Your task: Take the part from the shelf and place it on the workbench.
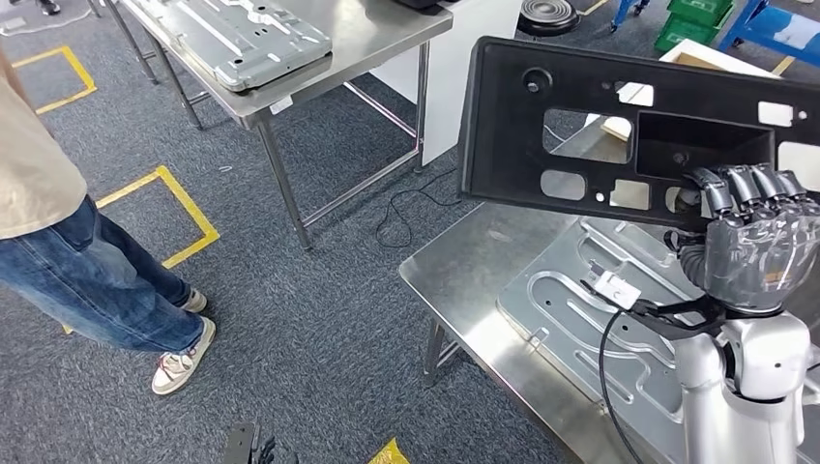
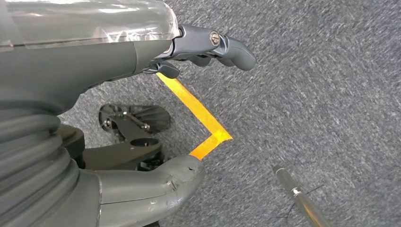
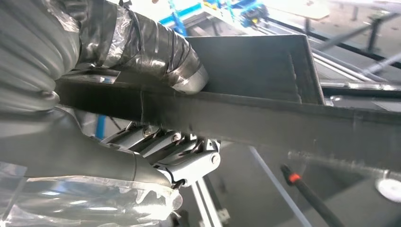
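A large black plastic panel [image 1: 580, 116] with several cut-outs is held upright above the near steel workbench [image 1: 464, 261]. My right hand [image 1: 754, 242] grips its lower edge, fingers hooked into a recessed pocket at the panel's right side. In the right wrist view the thumb lies over the black panel [image 3: 265, 113] and the fingers [image 3: 175, 151] curl under its edge. My left hand [image 2: 142, 94] hangs over the grey carpet with nothing in it, thumb and fingers apart.
A pressed metal sheet [image 1: 590, 309] lies on the near workbench under the panel. A second steel table [image 1: 377, 39] carrying a grey metal panel [image 1: 242, 39] stands further off. A person in jeans [image 1: 87, 271] stands at the left. Yellow floor tape [image 1: 184, 208] marks the carpet.
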You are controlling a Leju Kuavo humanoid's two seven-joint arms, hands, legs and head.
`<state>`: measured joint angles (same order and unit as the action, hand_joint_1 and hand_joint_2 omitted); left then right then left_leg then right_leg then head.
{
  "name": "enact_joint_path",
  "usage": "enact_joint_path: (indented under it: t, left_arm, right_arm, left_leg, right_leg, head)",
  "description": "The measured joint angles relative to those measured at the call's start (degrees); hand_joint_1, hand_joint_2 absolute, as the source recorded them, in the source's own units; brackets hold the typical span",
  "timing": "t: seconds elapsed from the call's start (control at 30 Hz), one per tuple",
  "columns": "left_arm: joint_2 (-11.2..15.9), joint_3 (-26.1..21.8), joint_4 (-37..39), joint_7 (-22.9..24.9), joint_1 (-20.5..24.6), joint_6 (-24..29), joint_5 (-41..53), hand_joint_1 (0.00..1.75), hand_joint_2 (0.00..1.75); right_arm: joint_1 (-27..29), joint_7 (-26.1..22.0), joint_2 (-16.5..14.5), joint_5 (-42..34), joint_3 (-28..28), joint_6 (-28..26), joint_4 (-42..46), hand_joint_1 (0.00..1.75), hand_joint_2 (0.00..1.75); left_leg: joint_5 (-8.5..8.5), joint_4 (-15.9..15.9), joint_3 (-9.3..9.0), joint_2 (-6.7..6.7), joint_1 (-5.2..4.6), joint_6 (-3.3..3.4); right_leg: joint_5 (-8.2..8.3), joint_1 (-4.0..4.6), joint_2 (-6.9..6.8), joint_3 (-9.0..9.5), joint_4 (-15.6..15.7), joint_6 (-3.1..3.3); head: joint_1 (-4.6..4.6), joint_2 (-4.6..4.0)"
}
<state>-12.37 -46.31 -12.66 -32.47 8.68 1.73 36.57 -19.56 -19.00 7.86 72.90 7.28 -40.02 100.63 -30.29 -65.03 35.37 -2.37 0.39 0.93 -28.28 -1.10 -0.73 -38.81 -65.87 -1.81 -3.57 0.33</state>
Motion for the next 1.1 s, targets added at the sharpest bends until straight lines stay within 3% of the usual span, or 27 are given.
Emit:
enact_joint_path:
  t: [0.07,0.13,0.23,0.27,0.3,0.33,0.4,0.43,0.53,0.6,0.77,0.87,0.9,0.97,1.03,1.1]
  left_arm:
    - [0.0,0.0,0.0,-0.1,0.0,-0.1,0.0,0.0,1.75]
    - [0.0,0.1,0.0,-0.1,0.0,-0.1,0.0,0.0,1.75]
    - [0.0,0.1,0.0,-0.1,-0.1,-0.1,0.1,0.0,1.75]
    - [0.0,0.1,0.0,-0.1,-0.1,-0.1,0.1,0.0,1.75]
    - [0.0,0.1,0.0,-0.1,-0.2,-0.1,0.1,0.0,1.75]
    - [0.0,0.1,0.0,-0.1,-0.2,-0.1,0.1,0.0,1.75]
    - [0.0,0.1,0.0,-0.2,-0.2,-0.1,0.1,0.0,1.75]
    - [0.1,0.1,0.0,-0.3,-0.1,-0.1,0.1,0.0,1.75]
    - [0.2,0.1,0.0,-0.5,-0.1,-0.1,0.1,0.0,1.75]
    - [0.1,0.2,0.0,-0.5,-0.1,-0.1,0.1,0.0,1.75]
    - [0.1,0.2,0.0,-0.5,-0.1,-0.1,0.1,0.0,1.75]
    - [0.1,0.2,0.0,-0.6,0.0,-0.3,0.1,0.0,1.75]
    - [0.1,0.2,0.0,-0.6,0.0,-0.4,0.1,0.0,1.75]
    - [0.0,0.3,0.0,-0.6,0.0,-0.5,0.2,0.0,1.75]
    - [0.0,0.4,0.0,-0.4,0.0,-0.6,0.4,0.0,1.75]
    - [0.0,0.5,0.0,0.0,0.1,-0.6,0.5,0.0,1.75]
  right_arm:
    - [0.0,0.8,0.3,0.3,0.0,0.0,-0.6,1.75,1.75]
    - [-0.1,1.6,0.6,0.4,0.0,0.0,-1.1,1.75,1.75]
    - [-0.3,2.7,0.7,0.6,0.0,0.0,-2.3,1.75,1.75]
    - [-0.3,3.0,0.7,0.8,0.0,0.0,-2.7,1.75,1.75]
    - [-0.2,3.2,0.7,0.9,0.0,0.0,-3.1,1.75,1.75]
    - [-0.2,3.2,0.7,1.1,0.0,0.0,-3.4,1.75,1.75]
    - [-0.2,3.3,0.7,1.3,0.0,0.0,-4.0,1.75,1.75]
    - [-0.2,3.3,0.7,1.3,0.0,0.0,-4.2,1.75,1.75]
    - [0.0,3.2,0.8,1.3,0.0,0.0,-4.6,1.75,1.75]
    - [0.2,3.1,0.9,1.3,0.0,0.0,-4.8,1.75,1.75]
    - [0.2,3.0,1.0,1.2,0.1,0.0,-4.9,1.75,1.75]
    - [0.3,2.0,1.2,1.1,0.5,0.0,-5.0,1.75,1.75]
    - [0.4,1.5,1.2,1.0,0.8,0.0,-5.0,1.75,1.75]
    - [0.6,0.3,1.1,0.8,1.4,0.0,-5.0,1.75,1.75]
    - [0.5,-0.6,1.1,0.4,1.9,0.0,-4.9,1.75,1.75]
    - [0.3,-1.3,1.1,-0.1,2.4,0.0,-4.8,1.75,1.75]
  left_leg:
    - [-0.92,-1.6,0.67,0.04,0.06,-0.77]
    - [-3.36,-5.3,2.25,0.72,0.18,-1.25]
    - [-8.63,-17.4,8.21,1.75,0.22,-1.26]
    - [-9.25,-20.4,9.93,1.86,0.18,-1.15]
    - [-8.82,-21.4,10.73,1.9,0.14,-0.94]
    - [-7.53,-20.4,10.51,1.94,0.02,-0.6]
    - [-4.52,-15.0,8.41,2.19,-0.34,0.49]
    - [-3.78,-12.8,7.56,2.33,-0.53,0.97]
    - [-3.86,-11.3,7.3,2.47,-0.83,1.61]
    - [-3.57,-11.0,7.29,2.33,-0.52,1.96]
    - [-3.31,-10.7,7.21,2.15,-0.26,2.29]
    - [-3.47,-11.1,7.61,1.99,-0.16,2.58]
    - [-3.54,-11.2,7.68,1.92,-0.03,2.51]
    - [-3.71,-11.2,7.49,1.88,0.25,2.02]
    - [-3.75,-11.1,7.3,1.92,0.18,1.23]
    - [-3.41,-10.5,7.07,1.89,-0.01,0.36]
  right_leg:
    - [-0.53,-0.03,0.19,-0.78,-1.2,0.87]
    - [-0.99,-0.1,0.32,-1.19,-2.1,1.72]
    - [-2.04,0.39,0.59,-2.35,-4.3,2.68]
    - [-2.48,0.62,0.77,-2.81,-5.3,2.84]
    - [-2.95,0.84,0.97,-3.23,-6.2,2.92]
    - [-3.41,1.03,1.18,-3.55,-7.0,2.95]
    - [-4.27,1.34,1.49,-4.07,-8.6,2.85]
    - [-4.61,1.42,1.61,-4.39,-9.2,2.66]
    - [-5.03,1.28,1.76,-5.23,-10.4,1.8]
    - [-5.34,1.2,1.68,-5.44,-11.2,1.29]
    - [-6.21,1.2,1.56,-5.86,-12.5,0.96]
    - [-9.82,0.58,1.31,-9.35,-19.9,-0.01]
    - [-9.7,0.18,1.17,-9.79,-20.9,-0.45]
    - [-6.77,-0.37,0.71,-7.52,-16.4,-1.05]
    - [-5.31,-0.25,0.47,-5.32,-11.4,-0.76]
    - [-5.21,0.06,0.62,-4.96,-9.9,0.18]
  head:
    - [0.03,0.0]
    - [0.05,0.0]
    - [0.07,0.0]
    - [0.08,0.0]
    - [0.07,0.0]
    - [0.08,0.0]
    - [0.06,0.0]
    - [0.05,0.0]
    - [0.04,0.0]
    - [0.05,0.0]
    - [0.01,0.0]
    - [-0.1,0.0]
    - [-0.09,0.0]
    - [-0.09,0.0]
    - [-0.06,0.0]
    - [-0.03,0.0]
